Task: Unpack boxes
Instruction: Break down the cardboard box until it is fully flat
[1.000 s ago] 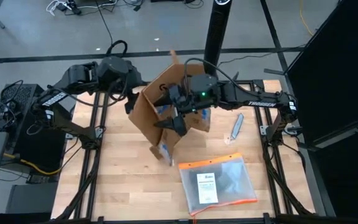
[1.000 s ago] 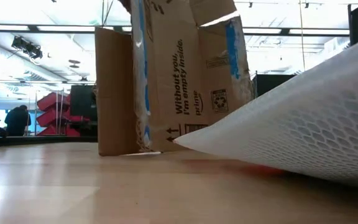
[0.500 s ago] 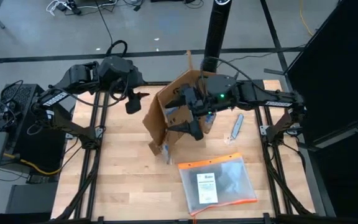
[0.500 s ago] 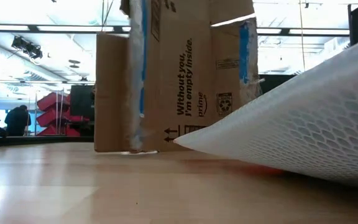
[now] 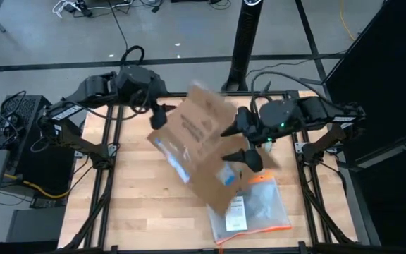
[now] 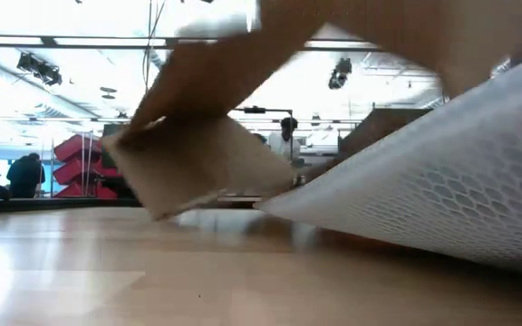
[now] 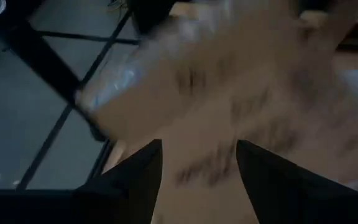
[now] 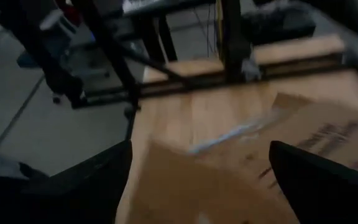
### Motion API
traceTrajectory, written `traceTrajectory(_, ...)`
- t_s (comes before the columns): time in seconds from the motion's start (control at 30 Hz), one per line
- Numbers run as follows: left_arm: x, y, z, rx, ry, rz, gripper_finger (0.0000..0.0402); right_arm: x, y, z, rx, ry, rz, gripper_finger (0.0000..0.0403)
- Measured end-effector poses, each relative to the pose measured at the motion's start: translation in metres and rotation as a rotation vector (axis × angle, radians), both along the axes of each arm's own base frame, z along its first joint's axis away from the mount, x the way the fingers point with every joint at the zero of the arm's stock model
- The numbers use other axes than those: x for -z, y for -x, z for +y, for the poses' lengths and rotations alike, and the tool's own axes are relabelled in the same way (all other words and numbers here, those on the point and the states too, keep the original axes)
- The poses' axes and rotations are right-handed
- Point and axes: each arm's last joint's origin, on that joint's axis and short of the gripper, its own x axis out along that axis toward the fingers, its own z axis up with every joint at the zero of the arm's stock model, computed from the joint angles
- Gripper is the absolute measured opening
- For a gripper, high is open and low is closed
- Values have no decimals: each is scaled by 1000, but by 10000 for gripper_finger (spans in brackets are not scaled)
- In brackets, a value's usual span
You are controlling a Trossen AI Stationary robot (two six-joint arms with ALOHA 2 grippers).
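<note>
The brown cardboard box (image 5: 201, 144) is tipped over and blurred, slanting from the far middle of the table down toward the near right. Its low end lies over the clear pouch with the orange edge (image 5: 263, 212). In the low view the box (image 6: 198, 167) slants low over the wood. My left gripper (image 5: 158, 117) is open beside the box's far left edge; in its wrist view the box (image 7: 229, 112) fills the picture beyond the fingers. My right gripper (image 5: 241, 144) stands wide open at the box's right side, with the box (image 8: 241, 162) below it. My left gripper is open close to the box's far left edge (image 5: 166, 120); whether a finger touches the cardboard I cannot tell. My right gripper has its open fingers (image 5: 249, 159) over the box's right edge (image 5: 228, 152); blur hides whether they touch it.
The pouch's honeycomb padding (image 6: 442, 181) fills the right of the low view, close to that camera. Black frame rails (image 5: 108, 162) run along the table's left and right sides. Bare wood (image 5: 139, 204) lies at the near left.
The box stood upright near the table's far middle and has tipped over toward the near right, its low end coming down over the pouch. My right gripper has drawn away from the box's top toward the table's right edge, still wide open. My left gripper has hardly moved.
</note>
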Motion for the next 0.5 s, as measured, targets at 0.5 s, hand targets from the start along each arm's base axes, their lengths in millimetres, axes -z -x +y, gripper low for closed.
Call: traceTrajectory(0.5, 129, -51, -10, -72, 220, 197, 197, 52, 7, 11, 196, 86, 517, 301)
